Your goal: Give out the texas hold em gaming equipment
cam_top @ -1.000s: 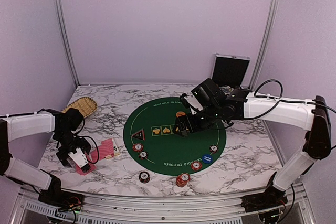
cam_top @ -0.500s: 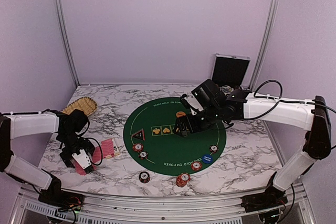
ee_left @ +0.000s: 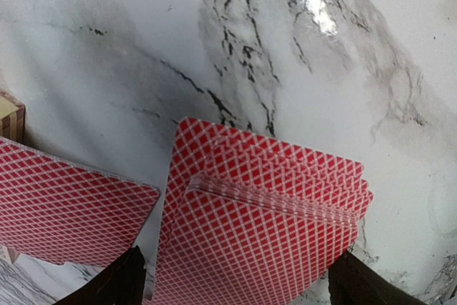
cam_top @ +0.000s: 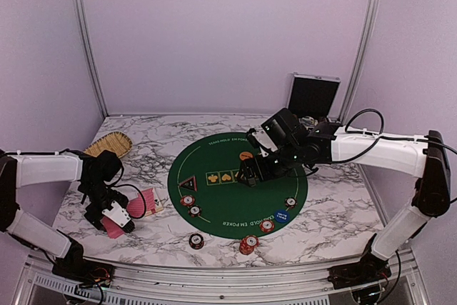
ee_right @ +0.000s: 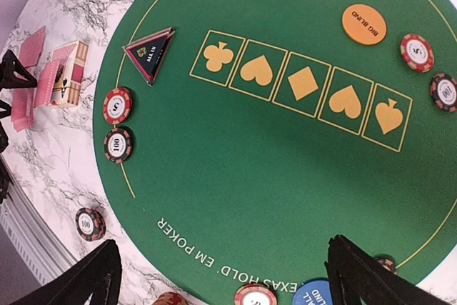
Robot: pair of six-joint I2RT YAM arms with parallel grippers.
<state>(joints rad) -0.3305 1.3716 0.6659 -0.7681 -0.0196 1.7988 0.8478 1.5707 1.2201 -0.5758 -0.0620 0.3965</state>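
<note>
My left gripper [cam_top: 114, 219] is at the left of the marble table, open around a stack of red-backed cards [ee_left: 264, 241] lying between its jaws on the table. More red-backed cards [cam_top: 146, 201] lie beside it, also in the left wrist view [ee_left: 64, 205]. My right gripper [cam_top: 250, 176] hovers open and empty over the green poker mat [cam_top: 235, 194]. On the mat lie a black triangular marker [ee_right: 150, 49], an orange disc [ee_right: 363, 24], a blue disc [cam_top: 283, 215] and striped chips [ee_right: 117, 105]. Two chips [cam_top: 196, 241] lie off the mat's near edge.
A woven straw basket [cam_top: 111, 144] lies at the back left. The open silver case [cam_top: 313, 96] stands at the back right. A card box [ee_right: 68, 73] sits by the loose cards. Metal frame posts stand at the back corners.
My left gripper has shifted slightly to the right, open around the cards. The right arm has not moved.
</note>
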